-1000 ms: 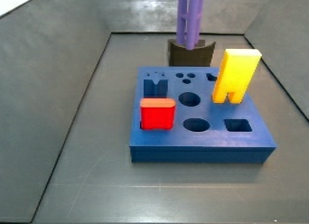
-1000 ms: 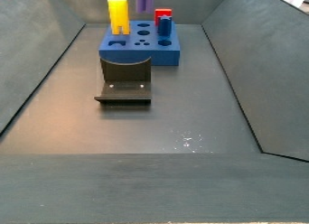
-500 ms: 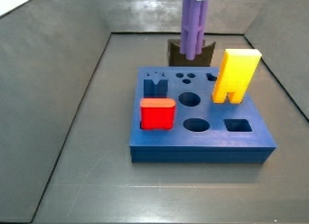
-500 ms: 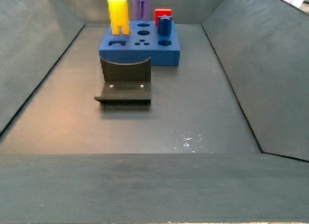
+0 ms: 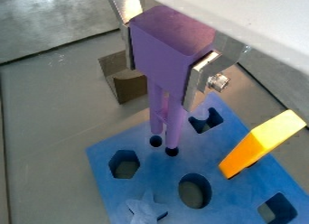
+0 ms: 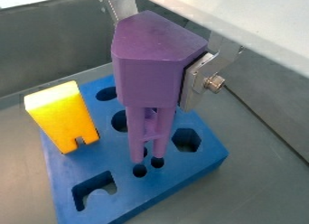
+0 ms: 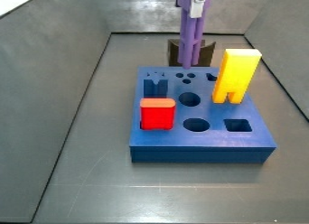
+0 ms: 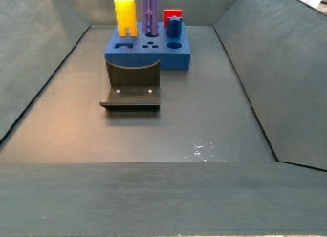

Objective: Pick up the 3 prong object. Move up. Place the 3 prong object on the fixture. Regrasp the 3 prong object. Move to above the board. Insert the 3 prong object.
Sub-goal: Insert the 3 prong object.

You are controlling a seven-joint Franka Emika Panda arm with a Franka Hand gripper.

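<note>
Purple plastic, the 3 prong object (image 6: 152, 74) hangs upright over the board (image 6: 193, 155), clamped between the silver plates of the claw (image 5: 169, 60) at upper centre in a wrist view. Its prongs sit at the small round holes (image 5: 162, 144), so insertion appears in hand. Next move: straight descent, prongs kept aligned.

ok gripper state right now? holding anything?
Gripper: shut on the 3 prong object, held upright above the board, prongs pointing down at its small holes.
</note>
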